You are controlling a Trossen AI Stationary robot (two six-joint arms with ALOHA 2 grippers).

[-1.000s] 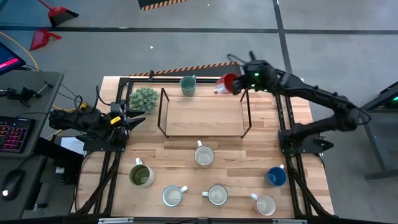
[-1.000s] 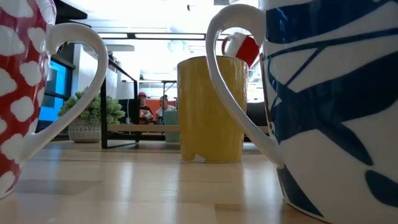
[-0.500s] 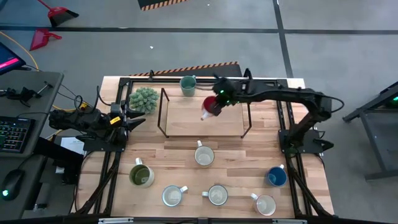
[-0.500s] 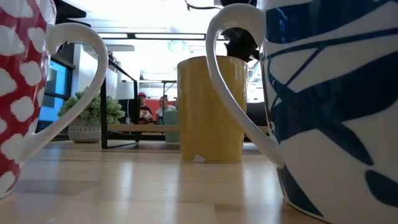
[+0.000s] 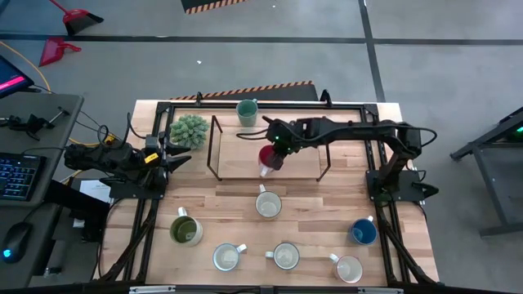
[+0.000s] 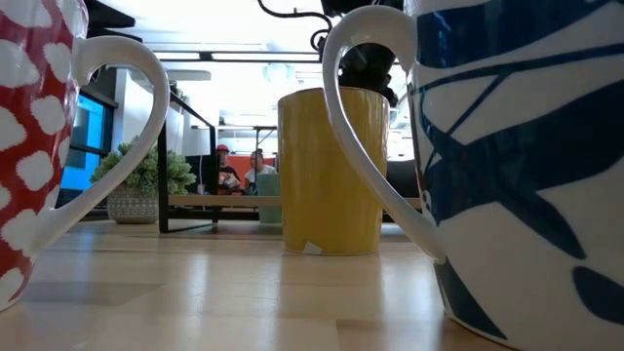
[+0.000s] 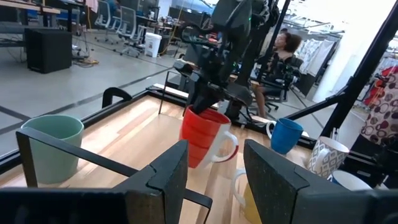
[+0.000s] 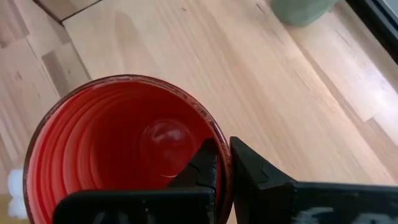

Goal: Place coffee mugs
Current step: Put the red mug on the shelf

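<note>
Right gripper [image 5: 273, 149], its fingers [image 8: 205, 167] pinched shut over the rim of the red mug [image 5: 270, 158], has carried it from the bench's far edge inward over the raised wooden shelf [image 5: 245, 151]. The mug hangs tilted beneath the claw, above the shelf's near edge. A teal mug [image 5: 247, 112] stands behind; the potted plant [image 5: 189, 129] sits leftward. Left gripper [image 5: 173, 156] waits with fingers parted at the bench's left edge.

Robotics lab or workshop. Grey concrete floor [image 5: 245, 49] with hazard-striped tape [image 5: 214, 5], desk with keyboard [image 5: 18, 173] beside the rig. Office chairs [image 7: 130, 34] and seated people [image 6: 244, 168] behind.
</note>
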